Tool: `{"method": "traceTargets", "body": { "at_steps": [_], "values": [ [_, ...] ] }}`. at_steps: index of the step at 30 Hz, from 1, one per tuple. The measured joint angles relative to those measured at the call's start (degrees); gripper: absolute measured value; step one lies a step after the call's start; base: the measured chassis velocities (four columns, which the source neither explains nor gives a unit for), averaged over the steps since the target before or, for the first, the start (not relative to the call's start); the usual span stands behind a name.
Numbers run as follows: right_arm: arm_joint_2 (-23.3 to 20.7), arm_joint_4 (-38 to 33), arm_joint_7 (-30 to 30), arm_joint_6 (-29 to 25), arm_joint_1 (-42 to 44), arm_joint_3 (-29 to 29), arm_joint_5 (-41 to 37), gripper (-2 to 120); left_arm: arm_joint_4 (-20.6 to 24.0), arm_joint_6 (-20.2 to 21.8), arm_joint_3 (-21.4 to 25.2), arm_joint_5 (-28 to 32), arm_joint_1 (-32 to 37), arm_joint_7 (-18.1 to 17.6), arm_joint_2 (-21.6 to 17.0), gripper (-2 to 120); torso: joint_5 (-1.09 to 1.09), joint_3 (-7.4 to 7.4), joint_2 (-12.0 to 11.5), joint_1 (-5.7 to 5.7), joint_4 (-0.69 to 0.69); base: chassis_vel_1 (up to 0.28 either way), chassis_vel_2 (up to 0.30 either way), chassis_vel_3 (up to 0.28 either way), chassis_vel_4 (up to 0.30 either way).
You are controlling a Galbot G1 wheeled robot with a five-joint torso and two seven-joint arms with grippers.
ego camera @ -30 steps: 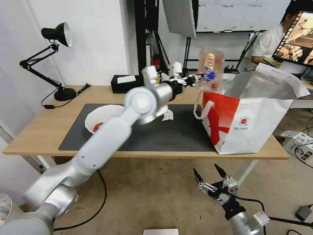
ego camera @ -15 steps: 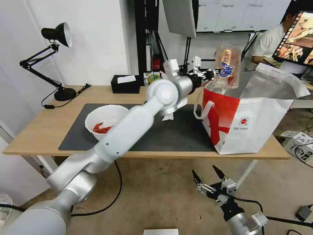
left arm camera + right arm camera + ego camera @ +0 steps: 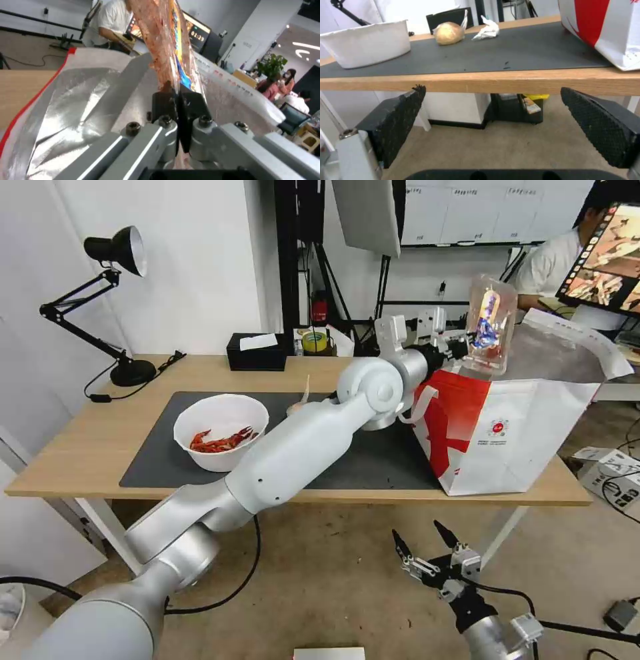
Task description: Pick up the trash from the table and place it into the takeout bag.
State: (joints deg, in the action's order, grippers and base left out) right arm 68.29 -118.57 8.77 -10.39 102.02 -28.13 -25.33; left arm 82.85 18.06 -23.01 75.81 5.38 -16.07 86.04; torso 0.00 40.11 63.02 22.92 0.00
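Desk [image 3: 80,447]: bowl [image 3: 221,440] at 9 o'clock | left claw [image 3: 468,342] clamped on tray [image 3: 492,322] over bag [image 3: 520,433] | right claw [image 3: 427,543] apart, parked low | next: lower, release.

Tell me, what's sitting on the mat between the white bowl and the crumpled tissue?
In the right wrist view, a small beige knotted bundle sits on the mat between the white bowl and the crumpled tissue.

My head camera looks forward and down across the surface [image 3: 87,447]. My left wrist camera sits tight behind my left claw [image 3: 178,100], facing into the takeout bag [image 3: 66,110]. My right wrist camera looks level across the surface's edge, bag at 2 o'clock.
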Motion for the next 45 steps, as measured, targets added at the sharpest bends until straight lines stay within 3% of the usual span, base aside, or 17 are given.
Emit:
{"method": "traceTargets", "body": {
  "at_steps": [3, 5, 7, 19, 22, 23, 25, 30, 32, 34, 36, 37, 40, 44, 45],
  "values": [
    [-0.04, 0.29, -0.11, 0.08, -0.28, 0.22, 0.02, 100, 0.75, 0.53, -0.56, 0.27, 0.28, 0.45, -0.72, 11, 0.00, 0.00, 0.00, 0.00, 0.01, 0.000, 0.000, 0.000, 0.000],
    [-0.04, 0.31, -0.11, 0.09, -0.29, 0.23, 0.04, 100, 0.78, 0.55, -0.59, 0.32, 0.29, 0.46, -0.74, 11, 0.00, 0.00, 0.00, 0.00, 0.01, 0.000, 0.000, 0.000, 0.000],
    [-0.07, 0.57, -0.15, 0.13, -0.39, 0.38, 0.17, 100, 1.27, 0.82, -1.20, 1.42, 0.37, 0.45, -0.90, 26, 0.00, 0.00, 0.00, 0.00, 0.00, 0.000, 0.000, 0.000, 0.000],
    [-0.21, 0.88, -0.25, 0.84, -0.81, 0.69, 0.16, 100, 2.99, 0.69, -0.46, 2.23, 0.73, 0.19, -1.76, 66, 0.00, 0.00, 0.00, 0.00, -0.02, 0.000, 0.000, 0.000, 0.000],
    [-0.52, 0.23, -0.25, 1.06, -0.91, 0.77, 0.08, 100, 5.19, -1.70, 1.21, 2.26, 0.63, 0.29, -4.48, 81, -0.01, 0.00, 0.00, 0.00, 0.00, 0.000, 0.000, 0.000, 0.000],
    [-0.52, 0.23, -0.25, 1.06, -0.91, 0.77, 0.08, 100, 5.19, -1.70, 1.21, 2.26, 0.63, 0.29, -4.48, 81, -0.01, 0.00, 0.00, 0.00, 0.00, 0.000, 0.000, 0.000, 0.000],
    [-0.61, -0.30, -0.28, 1.16, -1.02, 0.77, 0.04, 100, 8.20, -3.03, 1.98, 3.74, 1.56, 0.29, -7.76, 91, -0.01, 0.00, 0.00, 0.00, -0.01, 0.000, 0.000, 0.000, 0.000],
    [-0.63, -0.80, -0.36, 1.20, -1.13, 0.86, 0.02, 100, 12.84, -3.47, 2.15, 2.97, 4.41, 0.81, -12.97, 99, -0.03, 0.00, 0.00, 0.00, 0.01, 0.000, 0.000, 0.000, 0.000],
    [-0.57, -1.01, -0.39, 1.18, -1.13, 1.15, 0.12, 100, 16.78, -5.19, 2.46, -0.59, 7.72, 2.73, -17.90, 100, -0.02, 0.00, 0.00, 0.00, 0.01, 0.000, 0.000, 0.000, 0.000],
    [-0.51, -1.08, -0.40, 1.12, -1.13, 1.24, 0.23, 100, 17.83, -5.87, 2.75, -2.08, 8.90, 3.38, -19.30, 100, -0.02, 0.00, 0.00, 0.00, 0.01, 0.000, 0.000, 0.000, 0.000],
    [-0.25, -1.17, -0.46, 0.40, -1.19, 1.48, 1.04, 100, 21.02, -7.88, 4.24, -7.63, 13.05, 6.60, -23.73, 100, -0.02, 0.00, 0.00, 0.00, -0.01, 0.000, 0.000, 0.000, 0.000],
    [-0.25, -1.17, -0.46, 0.40, -1.19, 1.48, 1.04, 100, 21.02, -7.88, 4.24, -7.63, 13.05, 6.60, -23.73, 100, -0.02, 0.00, 0.00, 0.00, -0.01, 0.000, 0.000, 0.000, 0.000],
    [-0.10, -1.32, -0.47, -0.25, -1.46, 1.72, 1.94, 100, 24.90, -9.55, 7.63, -16.93, 20.02, 10.85, -29.20, 100, -0.03, 0.00, 0.00, -0.01, 0.02, 0.000, 0.000, 0.000, 0.000],
    [-0.01, -1.43, -0.49, -0.37, -1.55, 1.83, 2.25, 100, 27.12, -10.49, 10.35, -22.85, 24.69, 12.81, -32.14, 100, -0.03, -0.01, 0.00, -0.01, 0.01, 0.000, 0.000, 0.000, 0.000],
    [0.15, -1.62, -0.56, -0.40, -1.53, 2.05, 2.61, 100, 28.11, -11.31, 12.40, -27.03, 27.69, 14.47, -33.90, 100, -0.03, -0.01, 0.00, -0.01, 0.00, 0.000, 0.000, 0.000, 0.000]
  ]
}}
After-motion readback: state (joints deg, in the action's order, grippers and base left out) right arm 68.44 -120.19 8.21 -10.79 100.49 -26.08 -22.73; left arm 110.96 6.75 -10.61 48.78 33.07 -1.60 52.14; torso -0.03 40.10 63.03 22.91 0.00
